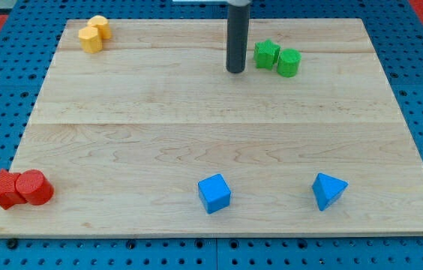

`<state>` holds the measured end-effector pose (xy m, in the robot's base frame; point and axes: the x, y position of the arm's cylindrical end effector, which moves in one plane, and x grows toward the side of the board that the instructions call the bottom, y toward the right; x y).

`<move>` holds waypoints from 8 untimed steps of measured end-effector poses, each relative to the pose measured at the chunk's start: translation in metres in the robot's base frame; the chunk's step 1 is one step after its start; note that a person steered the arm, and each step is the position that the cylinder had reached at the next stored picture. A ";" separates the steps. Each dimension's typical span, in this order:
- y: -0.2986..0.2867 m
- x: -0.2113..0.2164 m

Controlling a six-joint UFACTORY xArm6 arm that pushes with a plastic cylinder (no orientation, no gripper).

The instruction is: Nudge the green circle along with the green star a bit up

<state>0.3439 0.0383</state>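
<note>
The green star (266, 54) and the green circle (289, 62) sit side by side, touching, near the view's top, right of centre. The star is on the left, the circle on the right and slightly lower. My tip (235, 70) rests on the board just left of the green star, a small gap apart from it. The dark rod rises straight up out of the view's top.
Two yellow blocks (94, 34) sit at the top left corner. Two red blocks (20, 188) sit at the bottom left. A blue cube (214, 193) and a blue triangle (328, 190) sit near the bottom edge of the wooden board (196, 135).
</note>
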 end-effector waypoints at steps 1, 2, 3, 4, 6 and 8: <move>0.039 0.034; 0.059 0.077; 0.121 0.078; 0.126 0.034; 0.085 -0.013; 0.094 -0.018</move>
